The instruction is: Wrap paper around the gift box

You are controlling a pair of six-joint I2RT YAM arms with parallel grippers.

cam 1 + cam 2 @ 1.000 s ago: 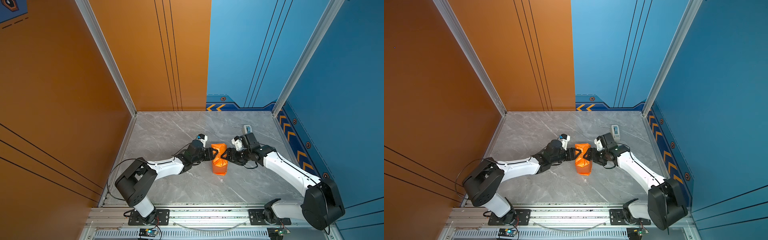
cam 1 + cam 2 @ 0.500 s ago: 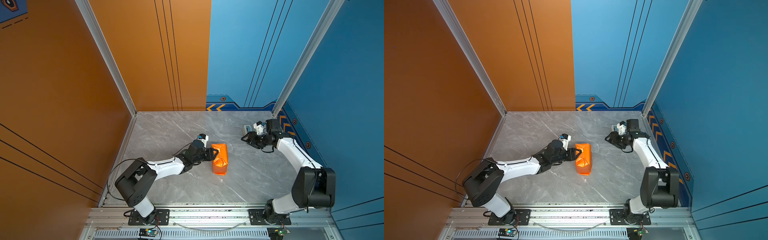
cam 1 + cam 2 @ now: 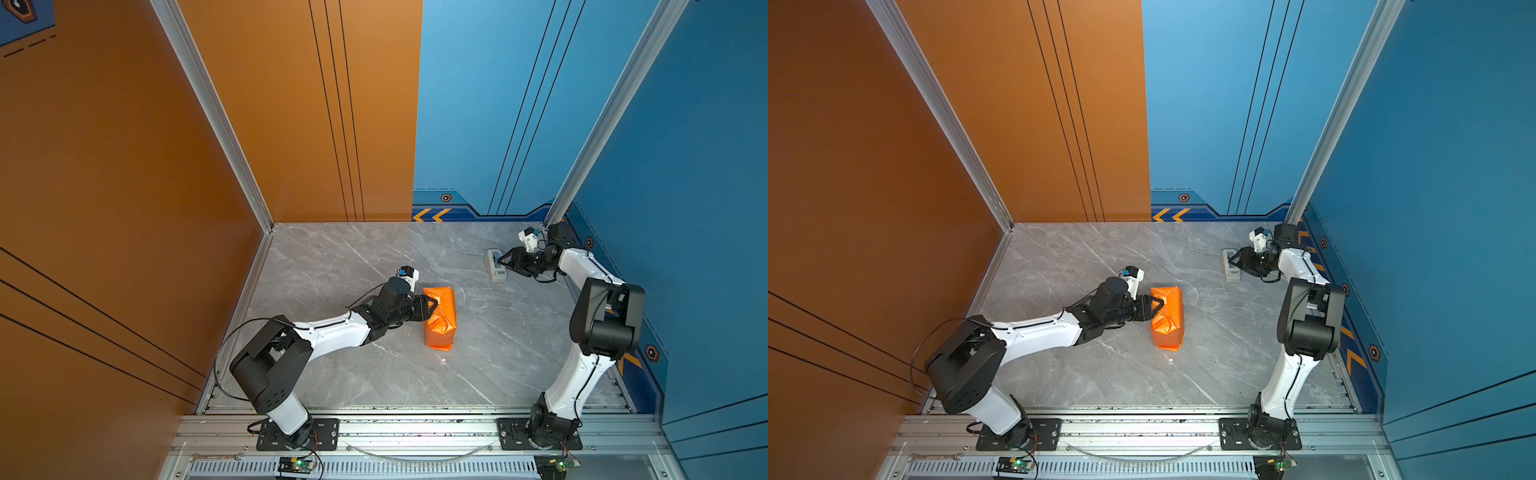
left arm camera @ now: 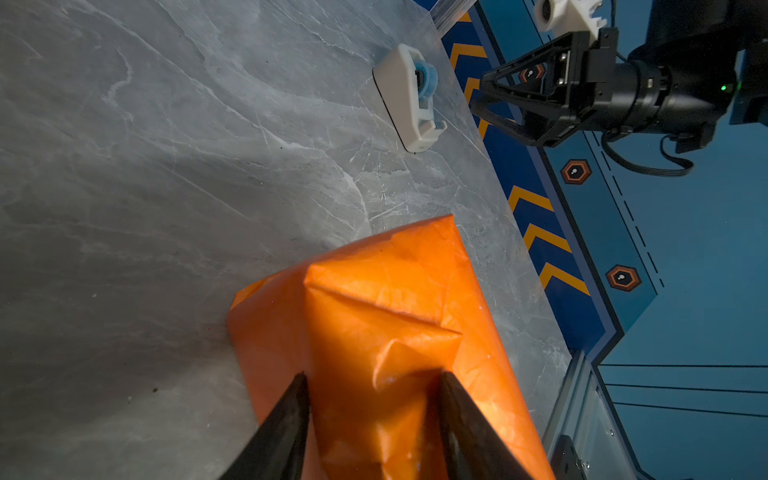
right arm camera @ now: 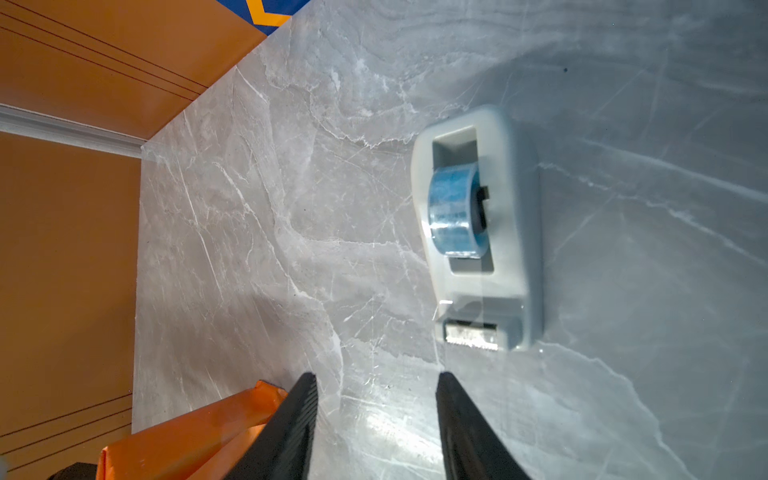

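Right hand (image 3: 502,263) has swung from the paper (image 3: 442,328) to the tape dispenser (image 3: 492,272), half-open, empty; left hand (image 3: 433,305) clasps the paper

Reaches low and forward with the left arm (image 3: 332,331), left jaws part-spread in a clamp. Holds the right arm (image 3: 582,266) folded at the elbow, right jaws parted, gripping nothing
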